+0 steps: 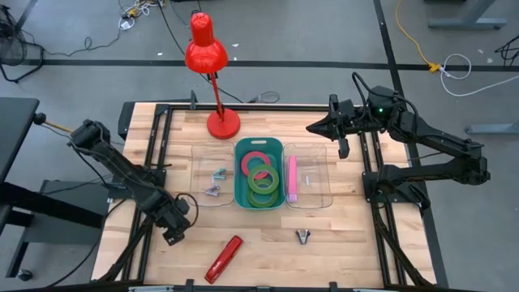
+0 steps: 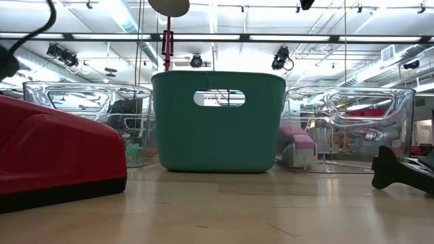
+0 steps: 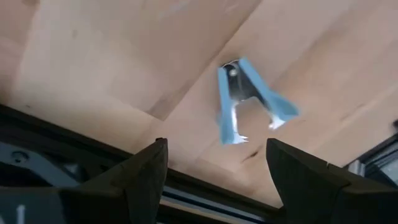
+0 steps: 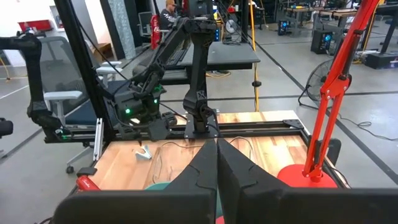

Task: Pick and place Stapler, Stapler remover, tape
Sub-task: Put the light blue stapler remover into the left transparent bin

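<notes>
A blue stapler remover (image 3: 249, 99) lies on the bare wood, jaws toward my left gripper (image 3: 216, 144), which is open and hovers just short of it, touching nothing. It also shows in the right wrist view (image 4: 143, 154). In the high view my left gripper (image 1: 174, 223) is near the table's front left and hides the remover. A red stapler (image 1: 225, 258) lies flat near the front edge. A dark stapler remover (image 1: 302, 236) lies front right. Tape rolls (image 1: 259, 174) lie in the teal bin (image 1: 240, 195). My right gripper (image 1: 316, 127) is shut and empty at the far right.
A clear container (image 1: 199, 199) left of the teal bin holds one blue and one purple remover. A clear container (image 1: 324, 199) right of it holds a pink item (image 1: 292, 180). A red desk lamp (image 1: 222, 123) stands at the far edge. Bare wood lies along the front.
</notes>
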`<action>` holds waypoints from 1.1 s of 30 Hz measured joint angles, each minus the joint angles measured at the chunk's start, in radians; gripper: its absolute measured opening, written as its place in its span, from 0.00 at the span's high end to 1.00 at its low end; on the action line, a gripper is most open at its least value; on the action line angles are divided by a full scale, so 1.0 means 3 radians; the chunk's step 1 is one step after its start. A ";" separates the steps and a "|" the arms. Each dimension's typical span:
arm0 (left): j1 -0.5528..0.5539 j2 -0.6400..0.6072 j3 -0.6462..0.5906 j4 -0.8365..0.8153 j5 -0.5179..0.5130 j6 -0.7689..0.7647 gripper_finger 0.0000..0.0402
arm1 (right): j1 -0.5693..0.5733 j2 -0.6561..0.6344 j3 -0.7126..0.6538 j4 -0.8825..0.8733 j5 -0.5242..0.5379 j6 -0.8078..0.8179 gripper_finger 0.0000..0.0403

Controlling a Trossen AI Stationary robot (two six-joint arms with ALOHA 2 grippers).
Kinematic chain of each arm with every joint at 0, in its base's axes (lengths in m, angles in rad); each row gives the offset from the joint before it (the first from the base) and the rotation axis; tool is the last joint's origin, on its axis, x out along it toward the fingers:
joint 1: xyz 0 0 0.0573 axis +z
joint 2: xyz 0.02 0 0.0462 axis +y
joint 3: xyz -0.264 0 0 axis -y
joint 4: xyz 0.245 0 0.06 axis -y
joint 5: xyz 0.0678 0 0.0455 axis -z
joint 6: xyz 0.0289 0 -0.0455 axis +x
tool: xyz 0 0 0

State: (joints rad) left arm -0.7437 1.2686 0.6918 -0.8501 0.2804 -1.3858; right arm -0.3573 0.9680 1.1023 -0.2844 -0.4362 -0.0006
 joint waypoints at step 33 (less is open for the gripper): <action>0.0000 0.0000 -0.0305 0.0458 0.0112 -0.0056 0.66 | 0.0000 0.0000 0.0000 0.0000 0.0005 0.0073 0.99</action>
State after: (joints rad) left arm -0.7438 1.2686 0.6003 -0.7128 0.3141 -1.4025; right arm -0.3573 0.9680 1.1023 -0.2845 -0.4347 0.0213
